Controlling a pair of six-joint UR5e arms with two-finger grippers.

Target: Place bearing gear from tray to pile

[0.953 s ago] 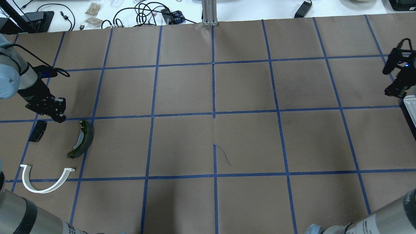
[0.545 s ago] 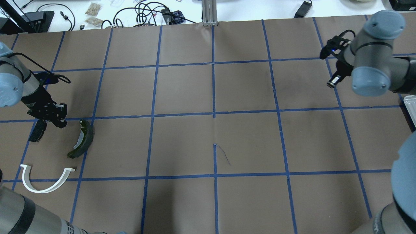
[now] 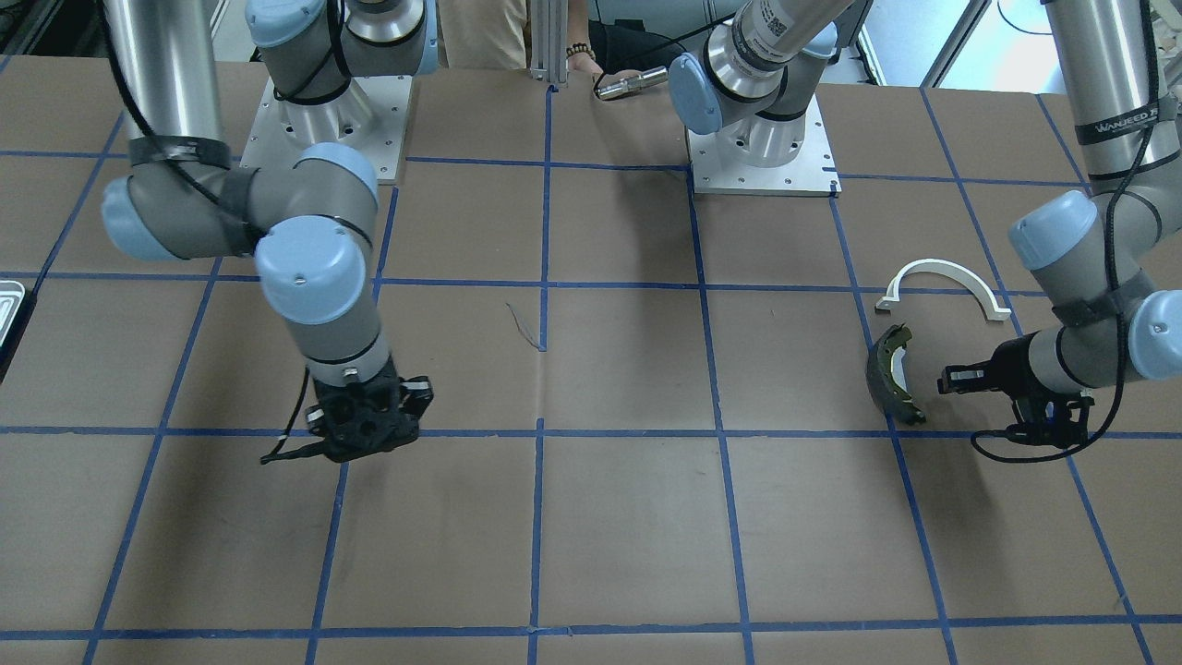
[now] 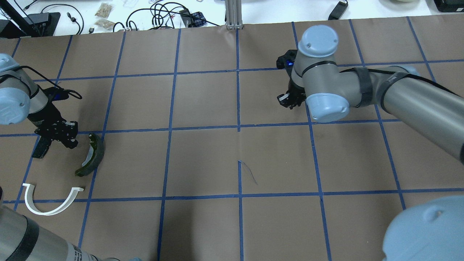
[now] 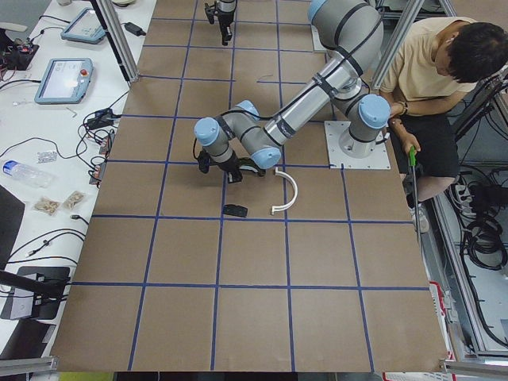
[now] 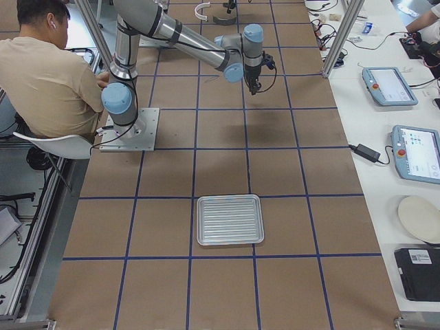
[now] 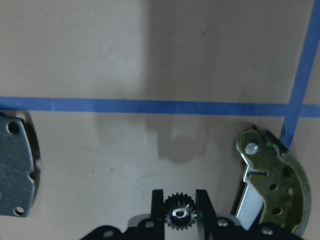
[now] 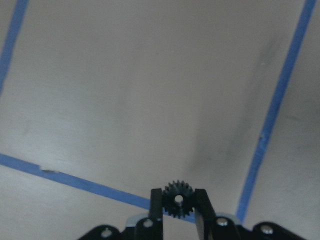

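Seen from the camera facing the robot, the right gripper (image 3: pixel 367 441) points down over the brown paper-covered table (image 3: pixel 628 554) in the lower left of the frame. It is well apart from the corner of the shiny silver metal tray (image 3: pixel 11 300) at the left edge. At the right, the left gripper (image 3: pixel 953 380) sits just beside the curved olive-grey brake shoe (image 3: pixel 891 374), below the white plastic arch (image 3: pixel 942 275). Overhead is the big change: a second ago the right gripper was at the far right edge by the tray, and its arm has now swung across to the upper middle. The left gripper has only crept slightly lower at the left, between the small black brake pad (image 4: pixel 41 146) and the shoe. The left-end side view shows the near arm bent low over that pile. The right-end view shows the tray at lower centre, far from the near arm's gripper. In the left wrist camera the fingers are clamped on a small black toothed gear (image 7: pixel 180 214), with the pad at the left edge and the shoe at the lower right. In the right wrist camera the fingers likewise pinch a second black toothed gear (image 8: pixel 177 199) above paper and blue tape. I judge the left gear is about ready to set down, and the right one is nearly at its drop spot too.
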